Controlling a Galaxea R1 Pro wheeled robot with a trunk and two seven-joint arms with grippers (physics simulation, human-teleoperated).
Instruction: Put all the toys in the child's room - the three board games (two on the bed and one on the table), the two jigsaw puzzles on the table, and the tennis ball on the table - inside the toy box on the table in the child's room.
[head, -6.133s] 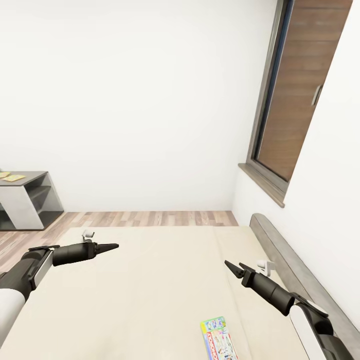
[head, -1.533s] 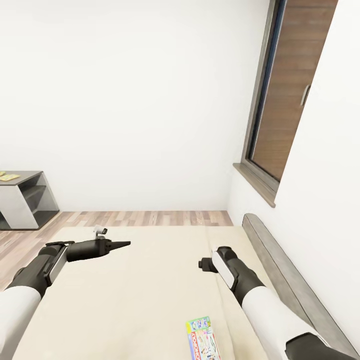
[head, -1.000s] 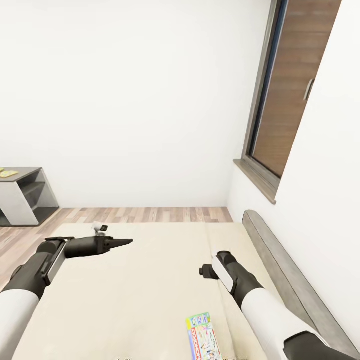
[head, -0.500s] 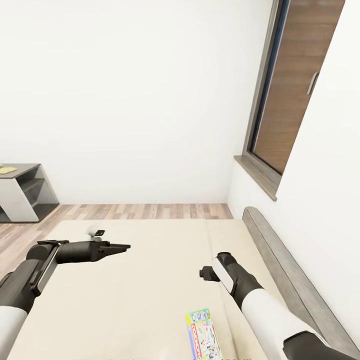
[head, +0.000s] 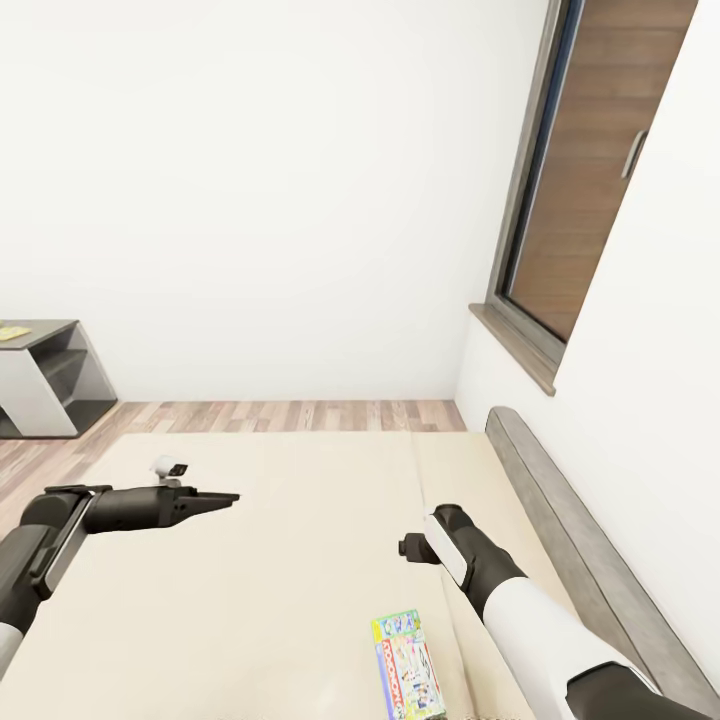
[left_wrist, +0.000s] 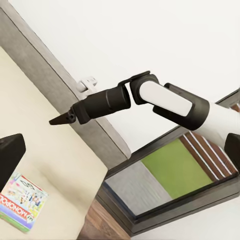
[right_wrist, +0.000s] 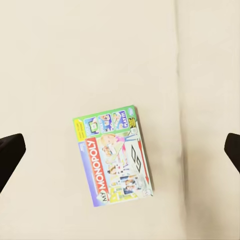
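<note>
Since half a second ago my left arm is dropping lower and drawing back toward my left side, and my right arm is holding as it was; against six seconds ago, that right arm is now folded and turned to face down at the bed (head: 300, 560).

My left pincer (head: 222, 497) is hanging over the beige mattress, pointing across it toward the grey headboard (head: 580, 560). Its fingers are wide apart, with nothing between them.

My right pincer (left_wrist: 59, 120) is appearing in the left wrist view as a tapered dark point, one tip hiding the other, held above the mattress. In the right wrist view, two dark fingertips (right_wrist: 10, 152) are sitting at opposite edges, well apart. These two readings are agreeing: it is open.

The board game (right_wrist: 114, 155), a green-edged box lettered MONOPOLY, is lying flat on the mattress, directly under the right wrist camera, touching neither pincer. In the head view it (head: 408, 667) is sitting near the lower edge, beside my right forearm.

A grey shelf unit (head: 45, 380) is standing on the wood floor (head: 270, 417) past the bed's far end. A dark-framed window (head: 590, 180) is set in the wall above the headboard.
</note>
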